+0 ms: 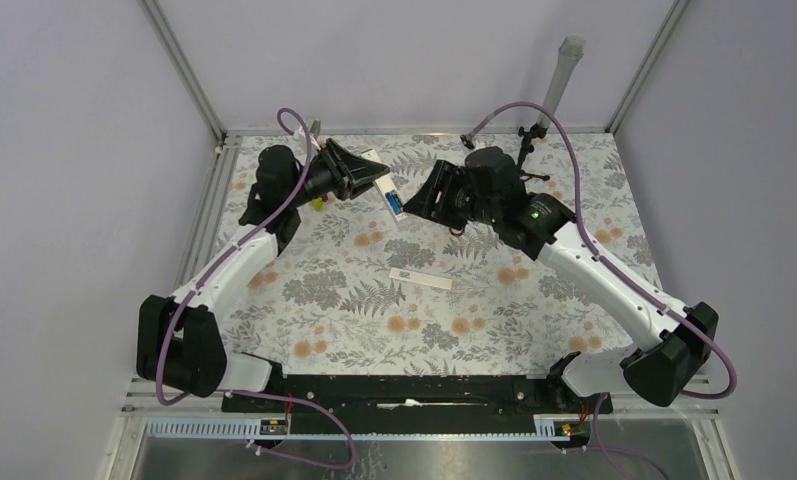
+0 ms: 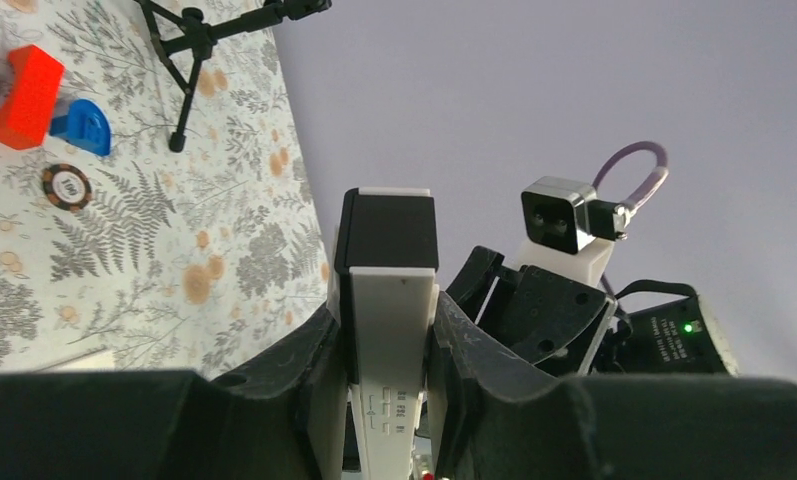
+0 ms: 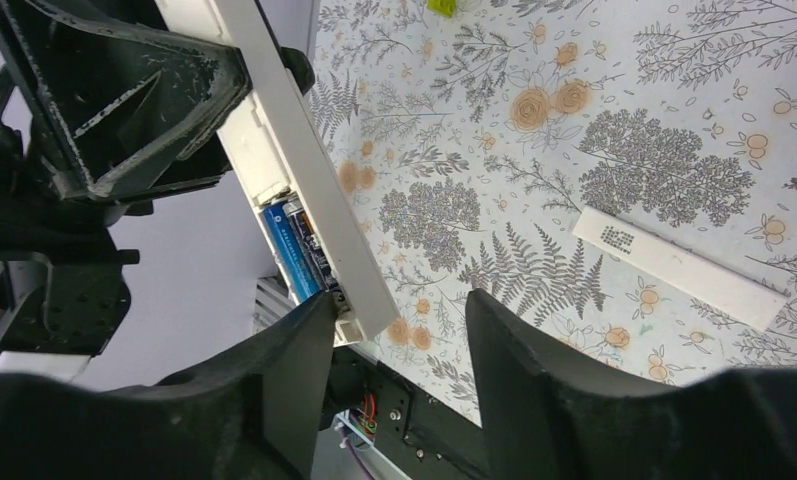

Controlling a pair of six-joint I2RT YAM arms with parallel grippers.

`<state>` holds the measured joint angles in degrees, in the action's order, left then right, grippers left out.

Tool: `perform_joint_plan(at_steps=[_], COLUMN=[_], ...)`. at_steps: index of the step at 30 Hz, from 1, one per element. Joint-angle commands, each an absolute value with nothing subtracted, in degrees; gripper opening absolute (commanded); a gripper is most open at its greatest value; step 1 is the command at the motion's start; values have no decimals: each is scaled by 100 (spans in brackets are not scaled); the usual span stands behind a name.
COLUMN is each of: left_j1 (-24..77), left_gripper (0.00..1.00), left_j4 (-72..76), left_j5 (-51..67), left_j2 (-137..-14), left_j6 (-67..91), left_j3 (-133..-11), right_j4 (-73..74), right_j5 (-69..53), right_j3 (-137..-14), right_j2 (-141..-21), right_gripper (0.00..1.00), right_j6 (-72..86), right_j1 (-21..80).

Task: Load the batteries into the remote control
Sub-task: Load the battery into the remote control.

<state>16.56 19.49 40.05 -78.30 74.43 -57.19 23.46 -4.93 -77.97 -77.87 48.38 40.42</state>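
Batteries (image 3: 292, 250), tiny slim blue cylinders with dark ends, are lying side by side in the long recess on the back of the remote control (image 2: 386, 300), a slim white plastic bar with one dark end. How many there are cannot be told for sure; two seem to be showing.

The left end effector (image 2: 386, 345) is gripping that bar by its long sides, fingers closed tight against it, and is holding it in the air above the far middle of the floral worktop (image 1: 354, 300).

The right end effector (image 3: 399, 300) is facing it from the right with its fingers spread wide and nothing between them except the end of the bar, which is not being touched by either finger.

Judging from this, the seating step is in hand or nearly finished. The next move is probably calling for a gentle press to settle the cells flat, with the left grip about to open. A thin flat white strip (image 3: 679, 265) with a small dark mark is lying on the worktop nearer the arms, well apart from both; it may be the cover.
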Motion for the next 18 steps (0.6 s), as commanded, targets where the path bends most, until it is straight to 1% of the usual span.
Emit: perform_joint_plan(at_steps=[1, 2, 7, 11, 15, 17, 18], left_j1=[1791, 1793, 1784, 1784, 1784, 1784, 1784], left_gripper=[17, 17, 17, 17, 17, 17, 17], left_j4=[1514, 1380, 1204, 1245, 1308, 1310, 1310], left_j5=[4421, 4406, 4404, 4425, 4465, 4465, 4465], left_j2=[-7384, -7375, -7350, -7352, -7342, -7323, -7311], left_j6=[6731, 6593, 6352, 6361, 6391, 6398, 6398], left_j3=[-6282, -6306, -6297, -6310, -6315, -6310, -6296], right_j4=[1868, 1684, 850, 780, 572, 556, 599], right_j5=[-237, -279, -429, -685, -1192, -1382, -1438], right_j3=[-7694, -7600, -7073, -7031, -6956, -6968, -6981], right_j2=[-7544, -7418, -6859, -6939, -7073, -7128, -7165], right_gripper=[64, 66, 68, 70, 72, 71, 69], right_j6=[4402, 4465, 4776, 4702, 4515, 4414, 4366], right_j1=[4013, 4001, 3957, 3964, 3961, 3959, 3959])
